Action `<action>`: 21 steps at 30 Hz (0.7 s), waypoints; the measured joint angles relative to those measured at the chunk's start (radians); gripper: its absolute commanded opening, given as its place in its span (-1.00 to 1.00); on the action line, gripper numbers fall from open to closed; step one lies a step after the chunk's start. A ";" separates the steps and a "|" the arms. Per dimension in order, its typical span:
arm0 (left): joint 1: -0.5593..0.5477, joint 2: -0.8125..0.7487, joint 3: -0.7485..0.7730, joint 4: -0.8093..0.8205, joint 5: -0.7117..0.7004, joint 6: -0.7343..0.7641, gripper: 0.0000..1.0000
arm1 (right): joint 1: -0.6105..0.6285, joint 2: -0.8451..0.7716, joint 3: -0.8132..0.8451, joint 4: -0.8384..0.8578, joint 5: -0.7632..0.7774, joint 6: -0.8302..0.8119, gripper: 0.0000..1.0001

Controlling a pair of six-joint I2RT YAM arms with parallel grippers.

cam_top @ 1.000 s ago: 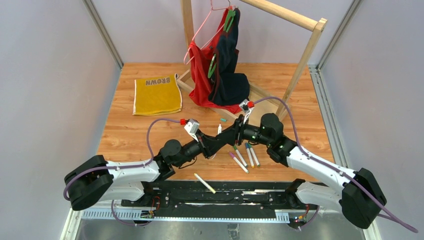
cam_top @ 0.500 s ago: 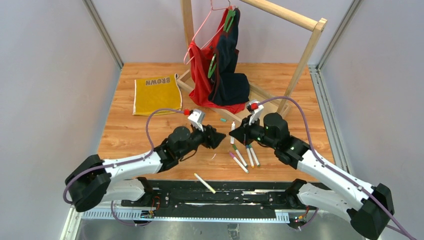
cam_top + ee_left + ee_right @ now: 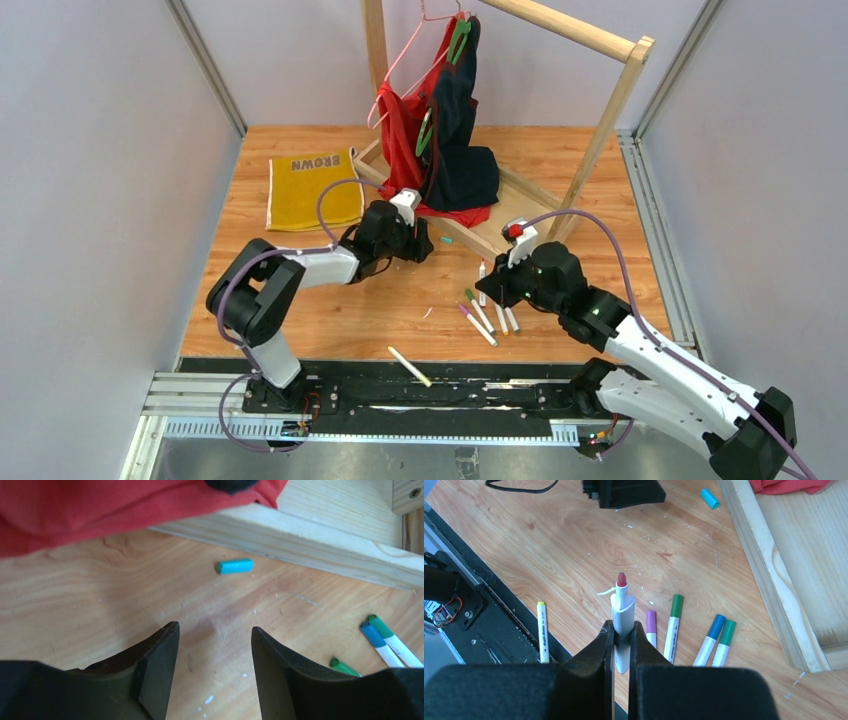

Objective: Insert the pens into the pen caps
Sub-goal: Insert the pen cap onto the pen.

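Wooden beam [image 3: 320,550], red cloth [image 3: 100,510] stand just behind teal cap [image 3: 235,566].

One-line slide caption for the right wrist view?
Right gripper shut on an uncapped red-tipped pen; five capped pens lie on the wooden table, a loose blue cap farther off.

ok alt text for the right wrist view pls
The right gripper is shut on an uncapped white pen, red tip pointing away above the wooden table. Four capped pens lie to its right; a loose blue cap lies farther off.
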 measured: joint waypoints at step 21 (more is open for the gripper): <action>0.029 0.256 0.262 -0.041 0.199 0.150 0.18 | 0.000 0.005 0.000 -0.003 -0.005 0.011 -0.99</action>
